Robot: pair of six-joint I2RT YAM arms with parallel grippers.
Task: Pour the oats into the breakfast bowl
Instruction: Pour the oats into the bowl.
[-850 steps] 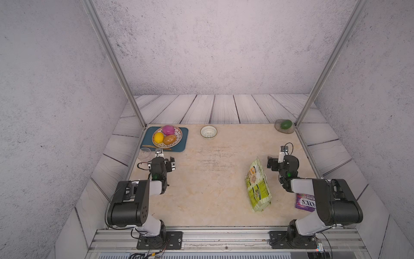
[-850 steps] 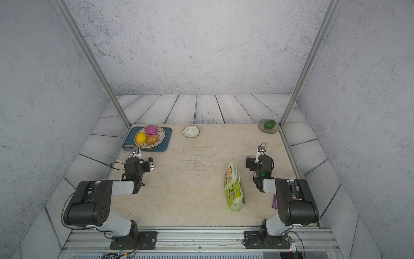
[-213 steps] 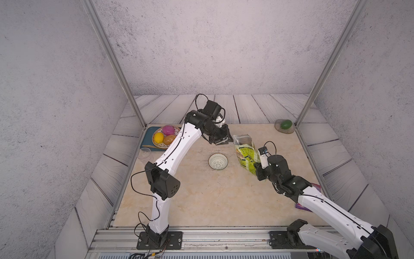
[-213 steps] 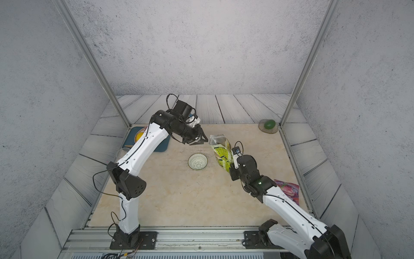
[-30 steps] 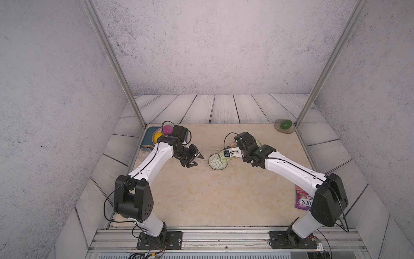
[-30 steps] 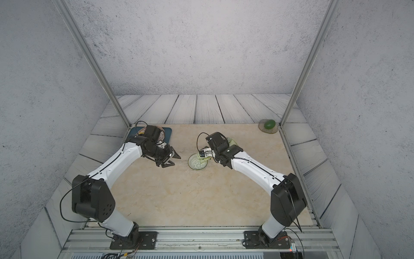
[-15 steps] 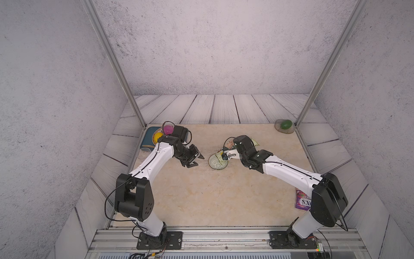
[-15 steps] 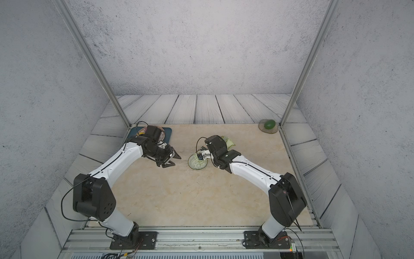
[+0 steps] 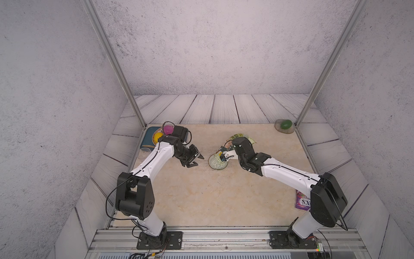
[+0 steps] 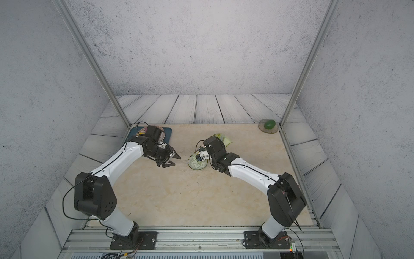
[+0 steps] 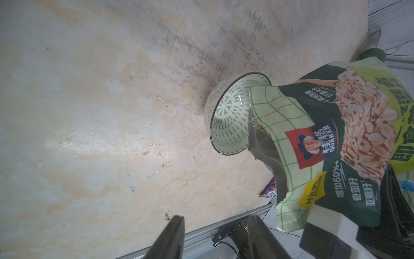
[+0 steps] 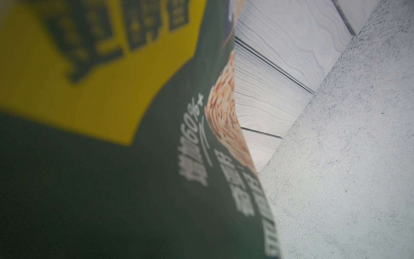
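QUAKER oats bag [image 11: 318,143] tipped over breakfast bowl [image 11: 226,116] — right gripper [image 9: 226,155] clamps it; left gripper [image 9: 199,161] half-open, empty.

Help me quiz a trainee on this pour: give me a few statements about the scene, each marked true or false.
1. The right hand holds the oat bag tipped, with its mouth at the bowl. True.
2. The left hand grips the bowl. False: it is open and empty, beside the bowl and not touching it.
3. The bowl is heaped with oats. False: the part of its inside that shows is bare pattern.
4. Some loose flakes lie on the table. True.
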